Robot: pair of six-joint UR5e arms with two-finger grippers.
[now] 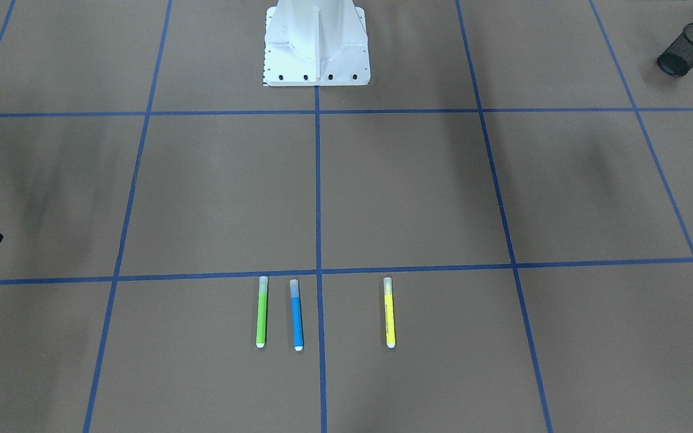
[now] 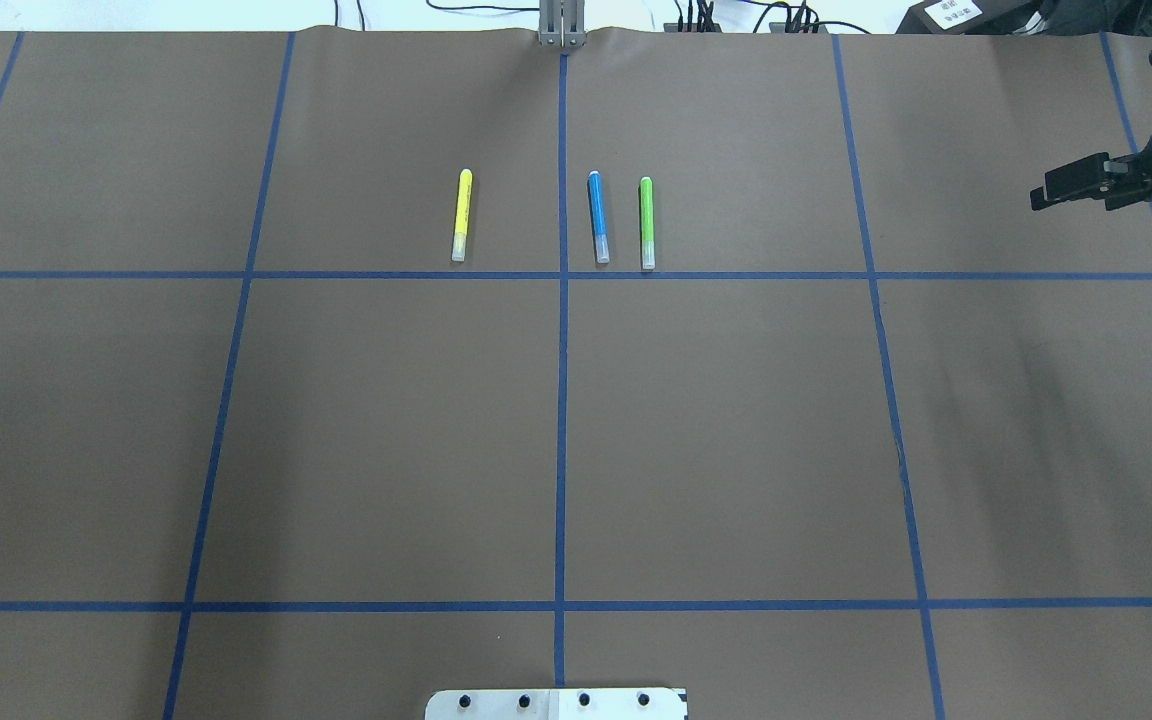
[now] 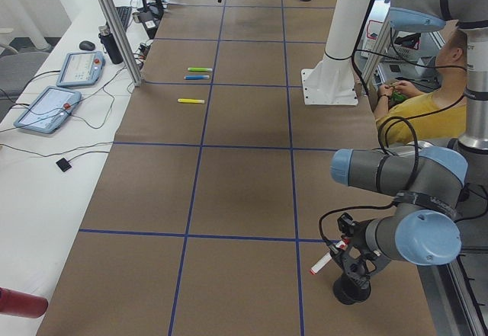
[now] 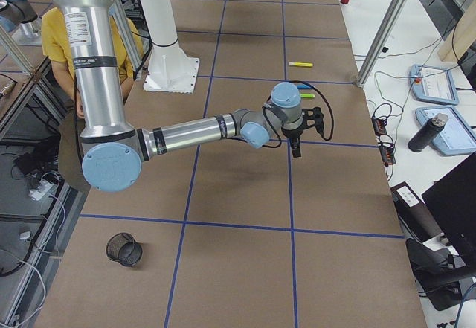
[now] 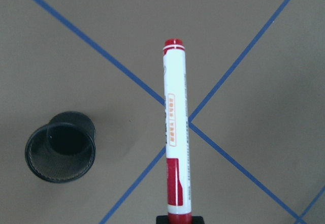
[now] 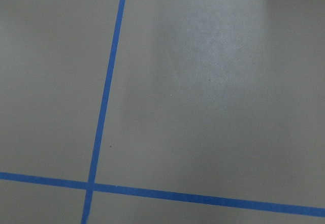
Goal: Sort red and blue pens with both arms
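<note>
Left gripper (image 5: 180, 218) is clamped tight on one end of the red marker (image 5: 176, 127), and the barrel sticks straight out past the fingers. It's up in the air, way off to the robot's left of the white pedestal (image 1: 316, 54), with a black mesh cup (image 5: 61, 148) near it on that same side. Right gripper (image 2: 1046, 190) looks spread with nothing in it, hanging well off to the pedestal's right. The blue pen (image 1: 296, 314) lies flat, straight out in front of the pedestal and well apart from it. The green marker (image 1: 261, 313) is just beside it on the right, and the yellow marker (image 1: 389, 313) is over on the left.
</note>
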